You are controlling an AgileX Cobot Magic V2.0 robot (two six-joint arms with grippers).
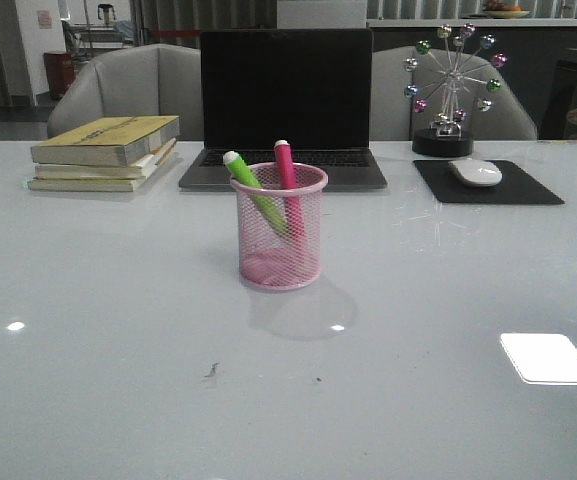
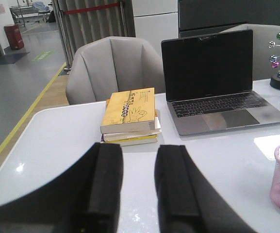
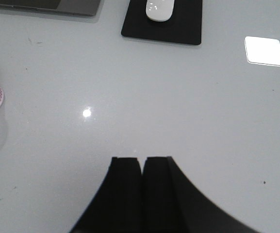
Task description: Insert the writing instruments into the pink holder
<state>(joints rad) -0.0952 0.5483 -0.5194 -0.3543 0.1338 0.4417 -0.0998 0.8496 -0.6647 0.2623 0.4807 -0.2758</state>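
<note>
A: Where is each gripper, and how do the jaws stand?

B: The left gripper (image 2: 137, 187) has a clear gap between its fingers and nothing in it. The right gripper (image 3: 142, 187) has its fingers nearly closed, also with nothing. The front view shows neither arm.

A: And the markers?

B: Both are already in the holder (image 1: 279, 226). The green marker (image 1: 256, 193) leans to the left, the pink marker (image 1: 288, 183) stands almost upright, caps above the rim. Their long axes go up from the cup, not along the table (image 1: 118, 340).

A: Which arm is nearer?

B: I cannot tell. For the left jaws the holder is ahead and off to the right; for the right jaws it is off to the left.

A: Anything beyond?

B: Books (image 1: 108, 152), a laptop (image 1: 284, 105), a mouse (image 1: 476, 172) on its pad (image 1: 528, 186), all behind the cup. I judge the task done.
</note>
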